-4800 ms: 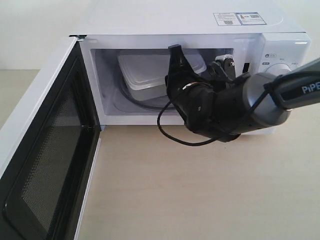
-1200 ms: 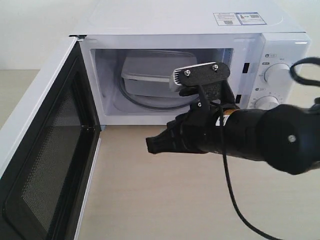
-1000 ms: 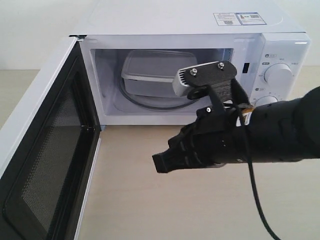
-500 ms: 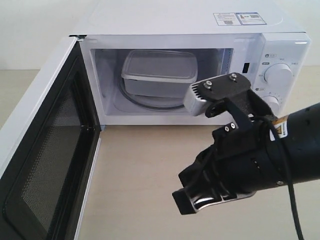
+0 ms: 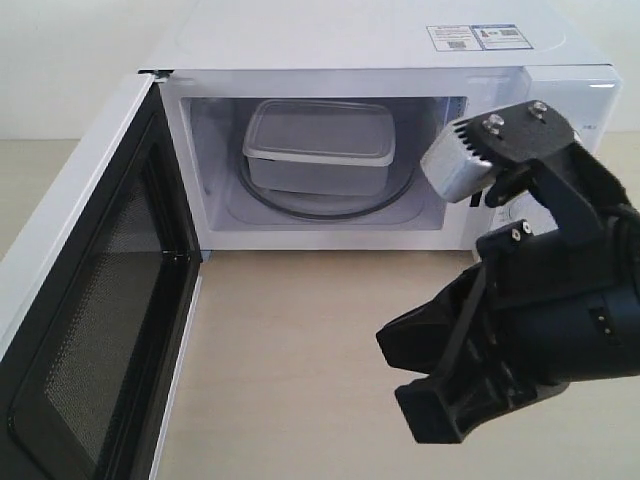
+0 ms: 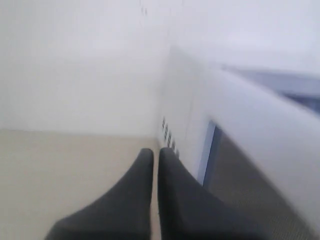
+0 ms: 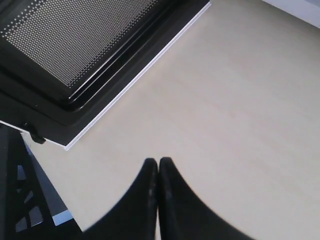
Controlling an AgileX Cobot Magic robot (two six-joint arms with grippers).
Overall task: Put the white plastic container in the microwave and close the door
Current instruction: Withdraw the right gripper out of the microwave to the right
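The white plastic container (image 5: 320,148) sits inside the microwave (image 5: 370,40), lid on, resting on the glass turntable (image 5: 300,212) toward the far wall of the cavity and roughly centred in it; nothing touches it. The door (image 5: 75,270) stands wide open, swung out to the left and toward the near edge of the scene, its dark mesh window (image 5: 95,350) facing right across the table (image 5: 290,340); two stickers (image 5: 480,37) lie on the microwave's top at the far right.

The right gripper (image 7: 158,166) hangs over the bare table at the near right, well apart from the container and outside the cavity; its fingers (image 7: 149,175) are pressed together tip to tip and pinch nothing. In the right wrist view the near corner of the open door and its mesh lie beyond the fingertips, with pale tabletop between. The arm's black camera (image 5: 462,158) bracket and gripper body cover most of the control panel in the exterior view.

The left gripper (image 6: 154,154) shows only in its own blurred view; its two dark fingers (image 6: 137,175) lie side by side with barely a slit between them, holding nothing; a white panel with small slots stands just past the tips, but the blur keeps me from telling whether they touch it.
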